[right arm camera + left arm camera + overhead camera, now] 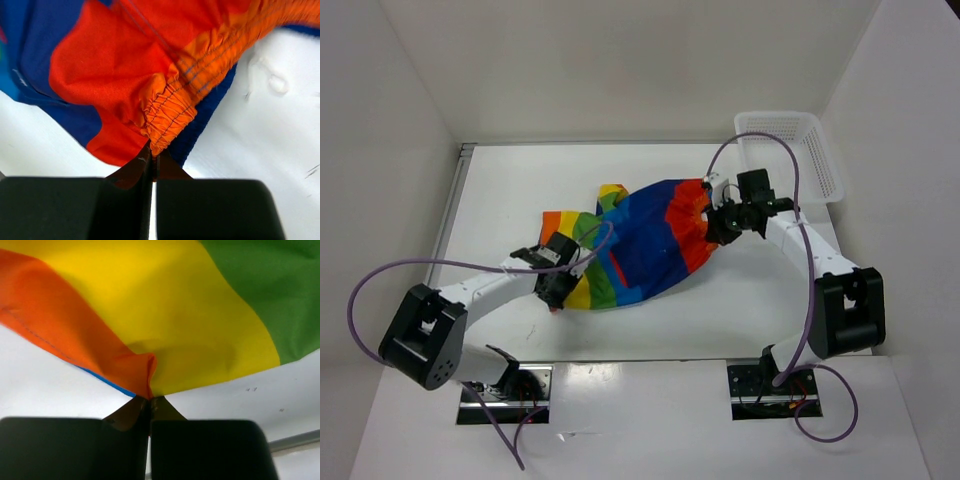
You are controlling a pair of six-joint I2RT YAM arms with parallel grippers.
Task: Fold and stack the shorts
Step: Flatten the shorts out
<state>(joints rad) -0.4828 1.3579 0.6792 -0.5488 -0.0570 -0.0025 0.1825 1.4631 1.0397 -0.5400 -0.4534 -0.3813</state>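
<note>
The rainbow-striped shorts (645,245) lie spread across the middle of the white table, blue in the centre, red and orange to the right, green, yellow and orange to the left. My left gripper (563,290) is shut on the shorts' lower left edge; in the left wrist view its jaws (150,399) pinch the cloth where the orange and yellow stripes (165,320) meet. My right gripper (718,226) is shut on the shorts' right end; in the right wrist view it (154,155) grips the gathered orange elastic waistband (170,112).
A white plastic mesh basket (790,152) stands at the back right corner of the table. White walls close in the table on the left, back and right. Purple cables loop from both arms.
</note>
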